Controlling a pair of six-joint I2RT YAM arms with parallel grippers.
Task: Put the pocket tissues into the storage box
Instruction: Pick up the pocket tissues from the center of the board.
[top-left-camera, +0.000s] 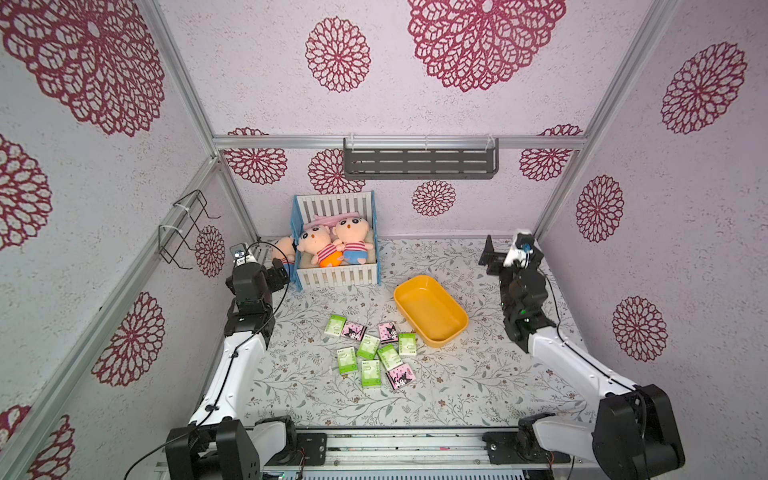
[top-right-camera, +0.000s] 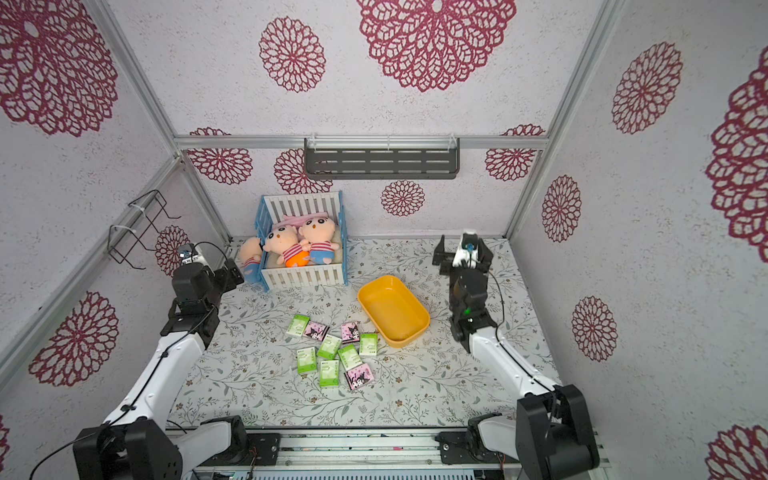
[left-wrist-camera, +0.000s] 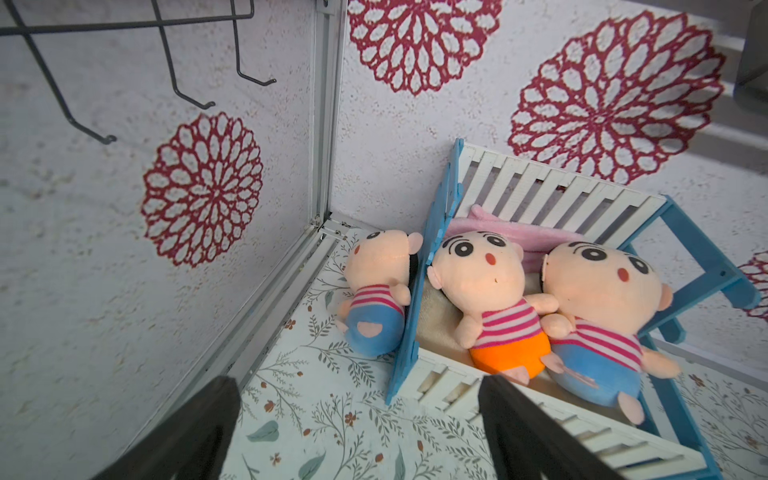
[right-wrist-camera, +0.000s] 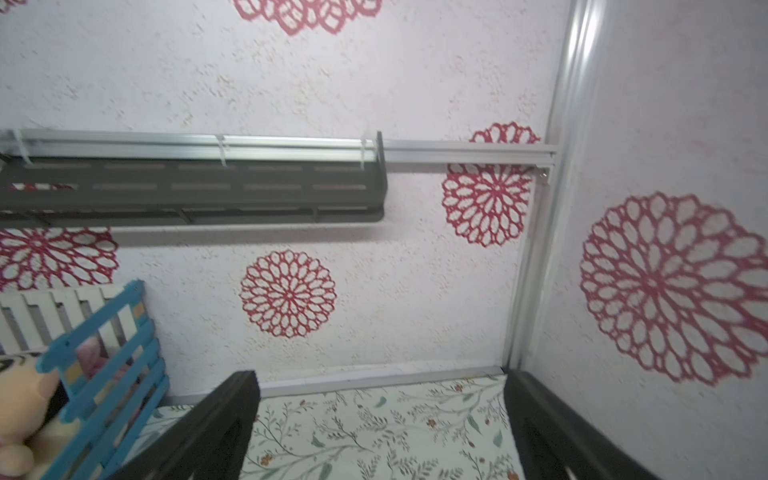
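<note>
- Your tissues (top-left-camera: 370, 353) lie in a bunch on the table (top-left-camera: 478, 395), just beside the empty box (top-left-camera: 430, 309).
- Your left gripper (left-wrist-camera: 357, 386) and right gripper (right-wrist-camera: 380, 380) are both spread wide. They hold nothing and are far from the tissues.
- The tissues touch, so you may grab two or push one away.
- A soft one may slip or squash.
- You may bump the box and slide it.
- The print on the tissues is too small to read.

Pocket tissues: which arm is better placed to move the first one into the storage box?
Probably right: the storage box stands upright, beside the pocket tissues; both arms' jaws stand open, empty.
</note>
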